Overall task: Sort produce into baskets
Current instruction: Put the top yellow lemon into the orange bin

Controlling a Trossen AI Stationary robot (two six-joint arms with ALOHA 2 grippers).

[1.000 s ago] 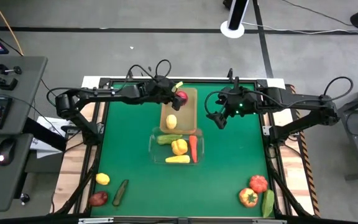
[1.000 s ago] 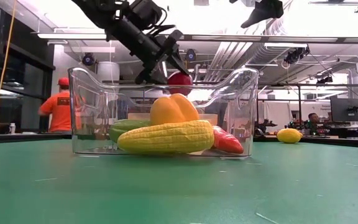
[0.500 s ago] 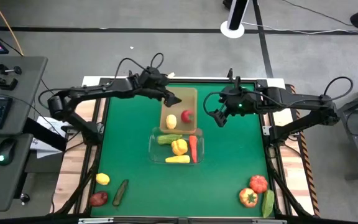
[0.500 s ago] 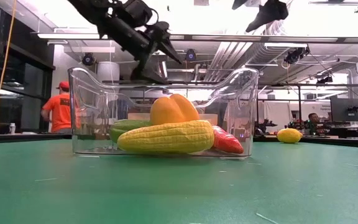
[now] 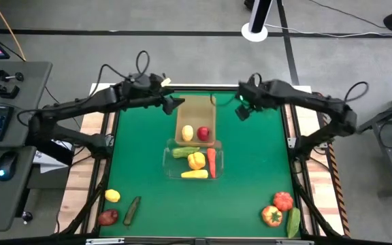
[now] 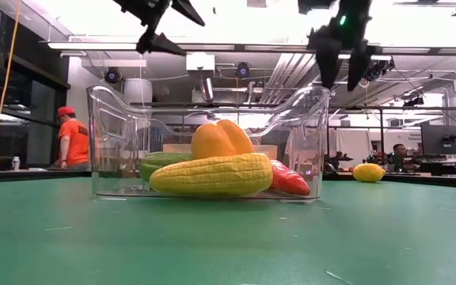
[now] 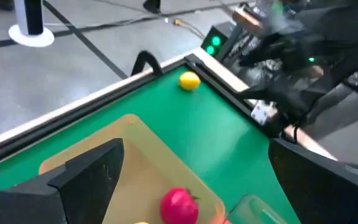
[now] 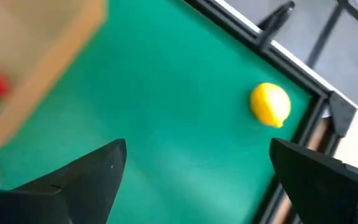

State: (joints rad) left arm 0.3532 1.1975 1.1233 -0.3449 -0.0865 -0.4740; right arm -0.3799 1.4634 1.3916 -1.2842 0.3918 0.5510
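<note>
1. both end effectors, left (image 5: 171,103) and right (image 5: 241,111), hung open and empty above the tabletop's (image 5: 250,170) far end.
2. the lemon (image 5: 113,196) lay near the back-right corner; we judged it light, hard, slippery: grip its middle.

We see the green counter (image 5: 250,170) bearing two baskets at center, produce at 5 and 7 o'clock, and a lemon (image 8: 270,104).
</note>
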